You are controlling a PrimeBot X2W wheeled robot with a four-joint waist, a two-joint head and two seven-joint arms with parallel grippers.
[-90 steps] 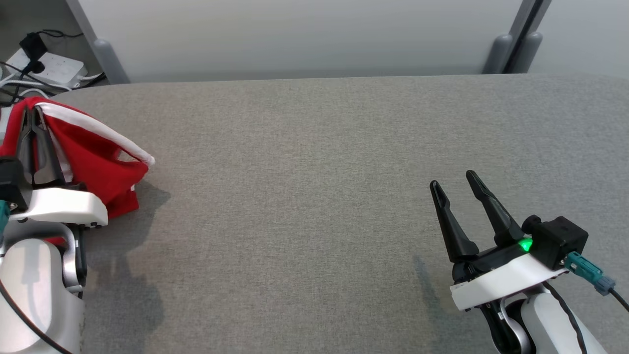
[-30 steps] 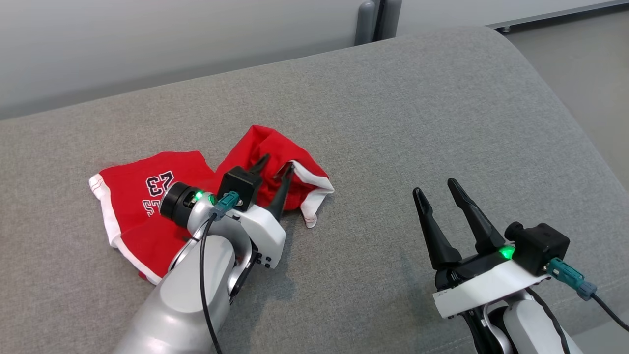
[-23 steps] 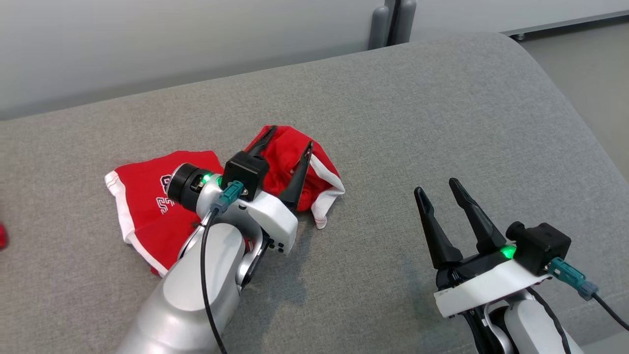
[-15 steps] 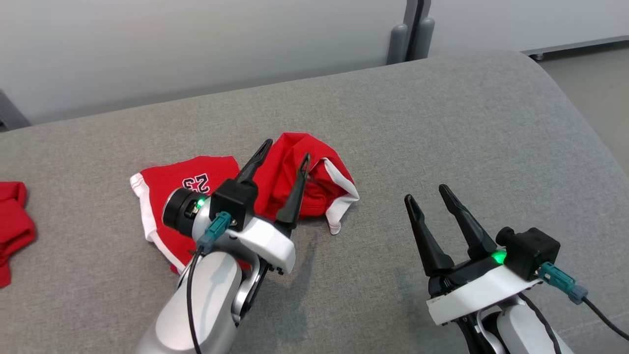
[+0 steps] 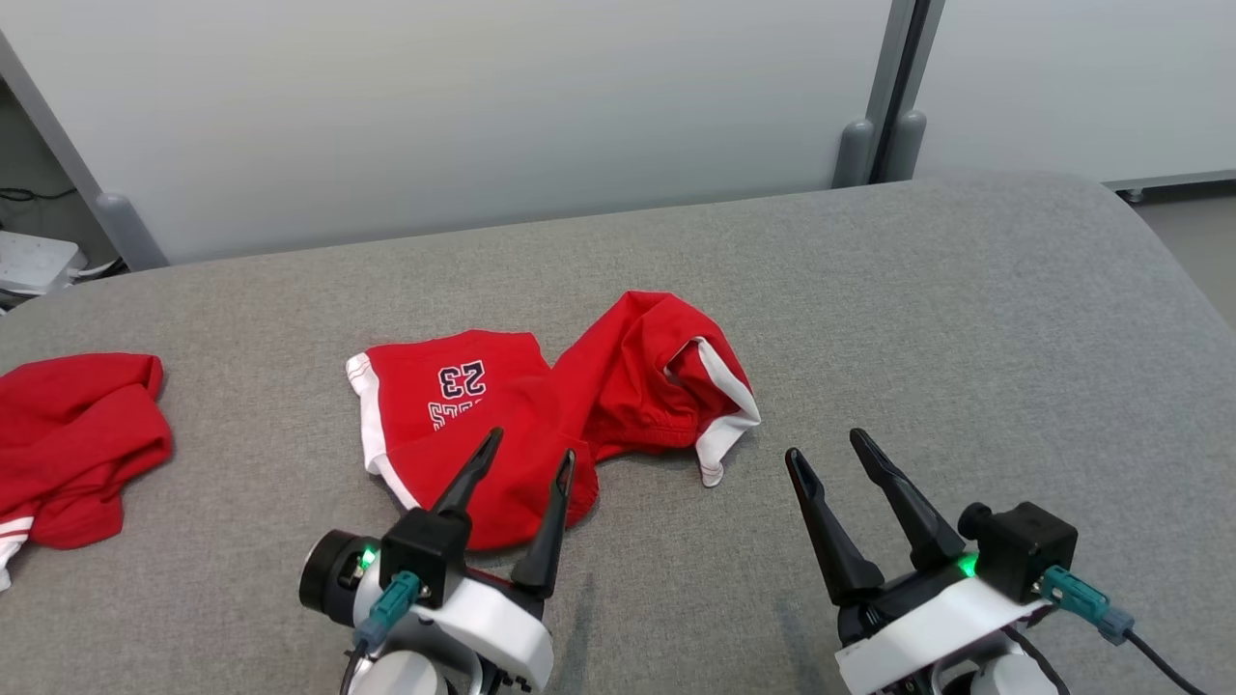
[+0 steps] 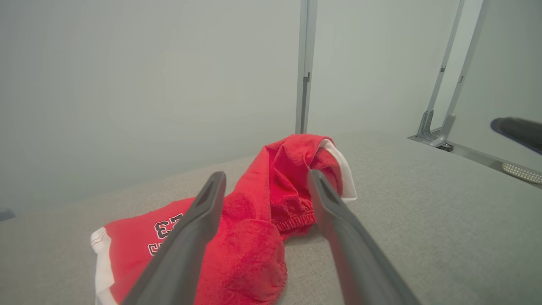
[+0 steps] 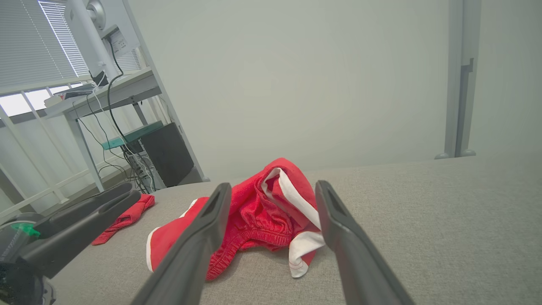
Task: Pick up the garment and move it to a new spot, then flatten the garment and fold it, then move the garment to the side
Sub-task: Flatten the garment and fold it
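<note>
done: garment [image 5: 541, 405] set down, bunched up | left gripper [image 5: 532, 444] just by garment, apart, empty | right gripper [image 5: 824, 444] near garment, apart, empty | to do: flatten, fold, move aside

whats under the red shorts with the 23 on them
The red shorts lie crumpled on the grey fabric surface, which shows all round them. Whatever sits beneath the bunched folds is covered, so nothing else can be confirmed.

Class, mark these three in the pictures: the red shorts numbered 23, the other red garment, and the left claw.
red shorts [image 5: 550, 415], head view, crumpled middle.
other red garment [image 5: 72, 434], head view, its middle folds.
left claw [image 5: 532, 444], head view, midway between its fingertips.
</note>
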